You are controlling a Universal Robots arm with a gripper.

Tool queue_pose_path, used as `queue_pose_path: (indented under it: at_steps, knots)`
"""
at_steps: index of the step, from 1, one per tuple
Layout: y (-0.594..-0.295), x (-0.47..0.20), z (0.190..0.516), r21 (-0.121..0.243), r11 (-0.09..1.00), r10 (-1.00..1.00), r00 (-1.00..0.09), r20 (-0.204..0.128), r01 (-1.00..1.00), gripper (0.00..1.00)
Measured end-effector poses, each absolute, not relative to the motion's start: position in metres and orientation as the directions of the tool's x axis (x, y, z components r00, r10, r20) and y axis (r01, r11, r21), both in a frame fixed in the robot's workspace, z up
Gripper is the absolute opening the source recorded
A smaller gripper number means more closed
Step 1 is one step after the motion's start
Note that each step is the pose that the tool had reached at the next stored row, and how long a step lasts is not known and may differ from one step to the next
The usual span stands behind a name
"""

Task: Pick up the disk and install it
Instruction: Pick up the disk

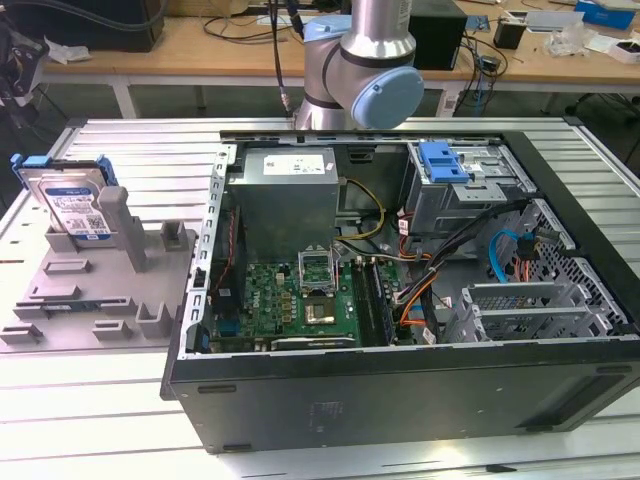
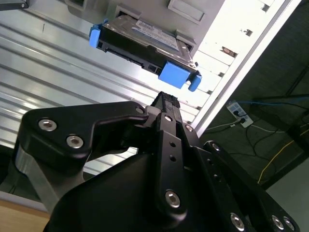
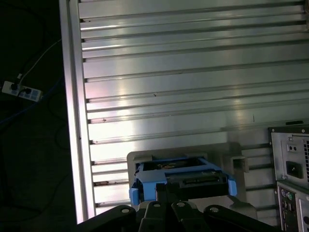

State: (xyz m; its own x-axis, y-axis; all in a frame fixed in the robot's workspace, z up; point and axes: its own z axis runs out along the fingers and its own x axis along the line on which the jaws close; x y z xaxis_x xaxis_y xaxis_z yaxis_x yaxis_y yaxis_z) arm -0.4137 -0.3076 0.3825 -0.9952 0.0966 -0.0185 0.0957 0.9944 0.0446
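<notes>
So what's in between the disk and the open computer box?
In the exterior view, grey upright posts of the holder tray stand between the disk and the computer case.

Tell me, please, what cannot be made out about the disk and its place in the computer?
1. The disk, lower part, exterior view: hidden in the grey holder.
2. Its near edge, first wrist view: covered by the gripper.
3. Inside of the drive cage, exterior view: hidden behind the blue latch.
</notes>
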Motion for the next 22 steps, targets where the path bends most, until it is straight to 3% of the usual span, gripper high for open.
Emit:
queue_pose_path:
  at_steps: [7, 22]
  knots:
    - [-0.3075, -0.4142, 0.3826, 0.045, 0.995, 0.086, -0.996, -0.018, 0.086, 0.11]
    - [-0.3076, -0.4138, 0.3821, 0.045, 0.970, -0.237, -0.971, -0.014, -0.238, 0.11]
